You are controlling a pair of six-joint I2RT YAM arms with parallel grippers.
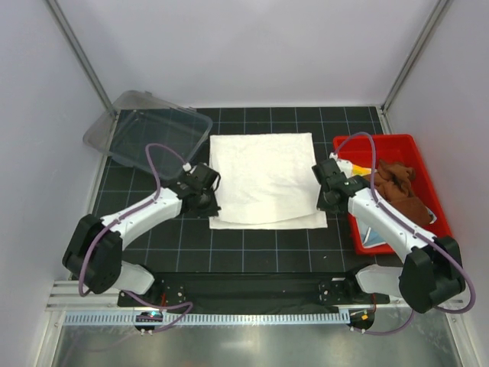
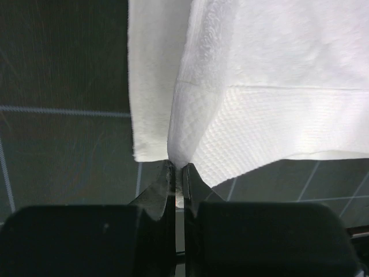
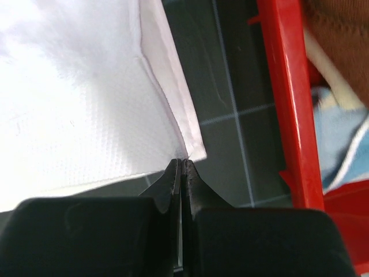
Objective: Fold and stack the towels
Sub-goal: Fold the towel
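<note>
At near left corner of white towel (image 1: 263,176), left end effector (image 2: 177,167) clamped tight on folded edge. Right end effector (image 3: 181,161) pinched shut on near right corner. Towel flat, middle of tabletop (image 1: 252,252). Brown towel (image 1: 397,183), blue towel (image 3: 340,138) in red bin (image 3: 286,86), right side.

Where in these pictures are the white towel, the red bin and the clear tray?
white towel (image 1: 263,176), overhead view, its flat middle.
red bin (image 1: 397,139), overhead view, its far rim.
clear tray (image 1: 103,131), overhead view, its left rim.
</note>
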